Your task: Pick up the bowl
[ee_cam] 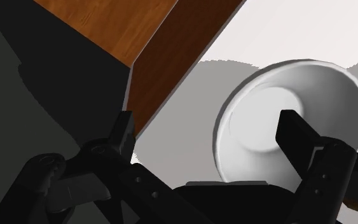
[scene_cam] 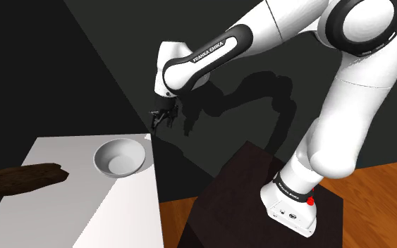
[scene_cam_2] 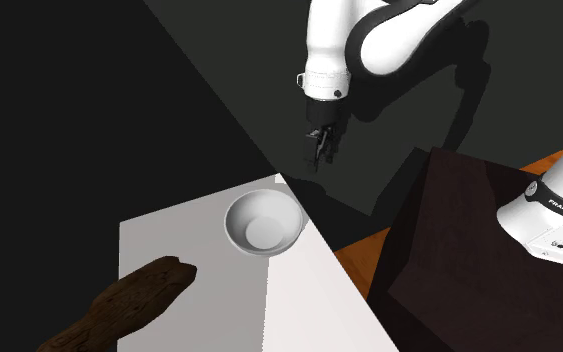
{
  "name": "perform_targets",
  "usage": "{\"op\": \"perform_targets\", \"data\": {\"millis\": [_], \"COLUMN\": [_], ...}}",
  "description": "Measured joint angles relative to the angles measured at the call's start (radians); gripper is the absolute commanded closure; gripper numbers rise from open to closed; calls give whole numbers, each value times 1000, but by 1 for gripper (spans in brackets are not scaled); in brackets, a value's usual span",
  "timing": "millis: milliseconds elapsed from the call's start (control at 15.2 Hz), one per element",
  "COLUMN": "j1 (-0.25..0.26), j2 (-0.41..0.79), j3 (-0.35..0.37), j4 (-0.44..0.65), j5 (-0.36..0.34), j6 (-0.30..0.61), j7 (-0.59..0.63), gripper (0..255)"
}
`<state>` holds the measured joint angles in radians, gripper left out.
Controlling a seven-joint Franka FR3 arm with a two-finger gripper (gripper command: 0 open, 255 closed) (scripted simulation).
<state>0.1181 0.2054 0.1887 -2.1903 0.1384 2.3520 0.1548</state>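
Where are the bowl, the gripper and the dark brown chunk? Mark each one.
bowl (scene_cam: 121,162), shoulder view, on its inner floor.
gripper (scene_cam_2: 321,160), second exterior view, between its fingertips.
dark brown chunk (scene_cam: 22,177), shoulder view, on its upper face.

The place looked like a plain room in a house, sparely drawn. A white counter (scene_cam: 49,151) with a sharp corner served as its work surface. Behind the counter rose dark walls (scene_cam: 119,42), one nearly black and one grey, meeting in an angle. Beside the counter and lower down lay a floor (scene_cam: 383,204) of warm brown wood grain, the kind found in a kitchen or living room. On the counter sat a white bowl (scene_cam: 120,156), ordinary household ware, and near it lay a rough dark brown piece like wood (scene_cam: 20,180). A dark box stand (scene_cam: 239,176) stood on the floor beside the counter.
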Motion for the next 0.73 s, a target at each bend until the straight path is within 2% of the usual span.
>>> {"op": "perform_targets", "data": {"millis": [528, 726], "j1": [67, 72], "j2": [305, 349], "j3": [-18, -23], "j4": [269, 290], "j5": [-78, -85], "j6": [63, 88], "j7": [85, 86], "gripper": [0, 0]}}
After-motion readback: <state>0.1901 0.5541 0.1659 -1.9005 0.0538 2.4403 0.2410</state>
